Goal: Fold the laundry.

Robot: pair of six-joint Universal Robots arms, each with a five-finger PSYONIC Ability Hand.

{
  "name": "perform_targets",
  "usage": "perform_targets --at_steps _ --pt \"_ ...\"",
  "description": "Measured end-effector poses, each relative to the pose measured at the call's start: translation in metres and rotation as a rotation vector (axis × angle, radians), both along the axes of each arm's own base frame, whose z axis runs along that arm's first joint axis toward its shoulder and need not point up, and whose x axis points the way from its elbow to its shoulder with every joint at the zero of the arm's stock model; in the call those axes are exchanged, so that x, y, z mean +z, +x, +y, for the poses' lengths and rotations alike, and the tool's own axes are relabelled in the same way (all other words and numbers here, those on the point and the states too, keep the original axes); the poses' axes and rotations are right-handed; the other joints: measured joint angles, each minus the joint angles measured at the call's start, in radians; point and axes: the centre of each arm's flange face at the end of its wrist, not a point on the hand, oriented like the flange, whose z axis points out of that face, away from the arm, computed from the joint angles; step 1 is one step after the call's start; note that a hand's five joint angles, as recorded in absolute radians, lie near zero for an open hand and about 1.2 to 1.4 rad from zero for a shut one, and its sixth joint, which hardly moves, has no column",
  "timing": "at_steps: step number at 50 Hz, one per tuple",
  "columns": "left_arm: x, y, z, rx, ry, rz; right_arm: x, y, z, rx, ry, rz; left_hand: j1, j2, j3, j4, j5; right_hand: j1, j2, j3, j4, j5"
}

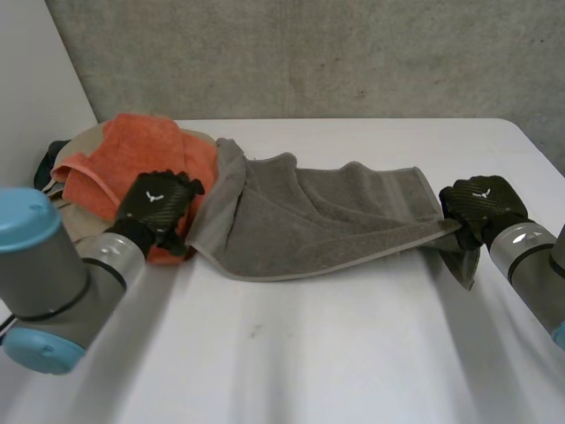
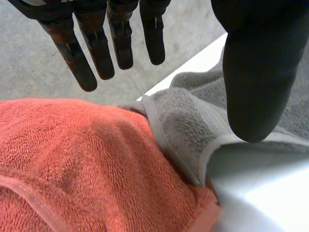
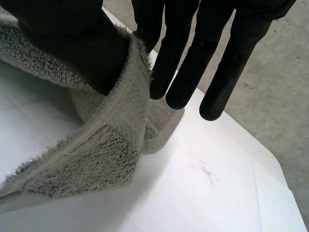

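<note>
On the white tabletop point(image 1: 309, 353), a crumpled orange terry towel point(image 1: 132, 155) lies at the left, the left robot hand point(image 1: 159, 205) over it with fingers straight. The long grey terry towel point(image 1: 309, 221) stretches rightward, its right end pinched between thumb and fingers of the right robot hand point(image 1: 481, 205)

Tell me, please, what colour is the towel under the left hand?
Orange towel; best in left wrist view.

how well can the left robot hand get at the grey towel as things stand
Probably yes: the left robot hand is open right over the end of the grey towel, against the orange towel, with nothing between.
</note>
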Motion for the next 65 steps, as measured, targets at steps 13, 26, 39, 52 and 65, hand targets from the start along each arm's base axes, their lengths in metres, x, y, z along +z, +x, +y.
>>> perform_targets --at_steps 13,26,39,52,65 --pt "-0.013 0.012 -0.032 -0.11 0.067 0.047 -0.001 0.0 0.0 0.001 0.004 0.001 0.096 0.098 0.098 0.104 0.099 0.0 0.0 0.0 0.0 0.0" --pt "-0.044 -0.005 -0.039 -0.136 0.16 0.027 -0.002 -0.001 -0.001 -0.001 0.005 0.002 0.097 0.102 0.103 0.108 0.106 0.0 0.0 0.0 0.0 0.0" --pt "-0.04 -0.014 -0.068 -0.057 0.083 0.017 0.006 -0.005 -0.007 -0.019 -0.02 0.012 0.749 0.795 0.785 0.8 0.757 0.0 0.0 0.0 0.0 0.0" --pt "0.146 -0.005 0.016 0.008 -0.292 0.02 0.151 -0.046 0.008 -0.119 -0.275 0.123 0.749 0.797 0.792 0.804 0.757 0.0 0.0 0.0 0.0 0.0" --pt "0.13 -0.002 0.038 0.026 -0.146 -0.245 0.156 -0.061 0.003 -0.074 -0.119 0.311 0.749 0.797 0.793 0.804 0.757 0.029 0.0 0.0 0.0 0.0"
